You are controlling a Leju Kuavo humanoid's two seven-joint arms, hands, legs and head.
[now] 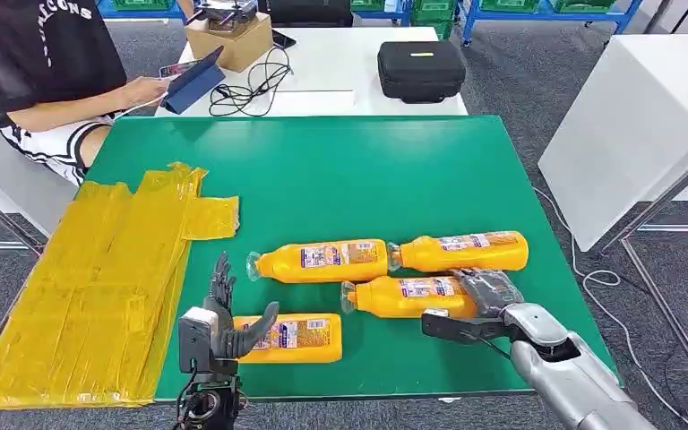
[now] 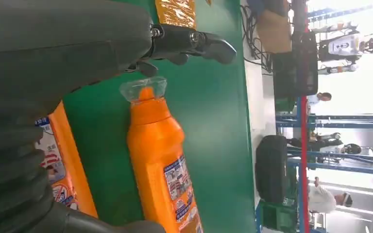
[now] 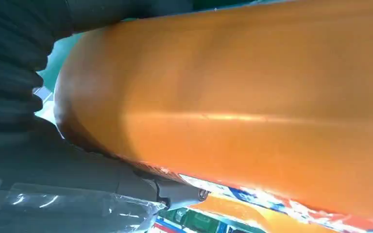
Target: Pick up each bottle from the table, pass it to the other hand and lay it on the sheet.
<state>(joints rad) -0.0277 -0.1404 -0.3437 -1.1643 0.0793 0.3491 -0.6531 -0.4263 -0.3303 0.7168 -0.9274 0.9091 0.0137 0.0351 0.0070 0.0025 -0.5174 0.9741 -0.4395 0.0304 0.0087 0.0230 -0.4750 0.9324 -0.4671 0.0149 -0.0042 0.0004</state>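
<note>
While four orange bottles lie on their sides on the green table [image 1: 358,170], we see each with a clear cap and a blue-and-white label. Our right hand [image 1: 477,309] is wrapped around the base end of the near right bottle [image 1: 403,296], which rests on the table; the right wrist view shows its orange wall pressed close against the hand. Our left hand [image 1: 224,327] is released, fingers spread upright, just beside the near left bottle [image 1: 297,338] without gripping it. Two more lie farther back, the left one [image 1: 322,261] cap to the left, the far right bottle [image 1: 466,251] end to end with it. Lying at the table's left edge, the yellow sheet [image 1: 98,287] bears nothing. Beyond the bottles we see bare green surface. A person [image 1: 45,81] sits at a white table [image 1: 340,63] holding a tablet
</note>
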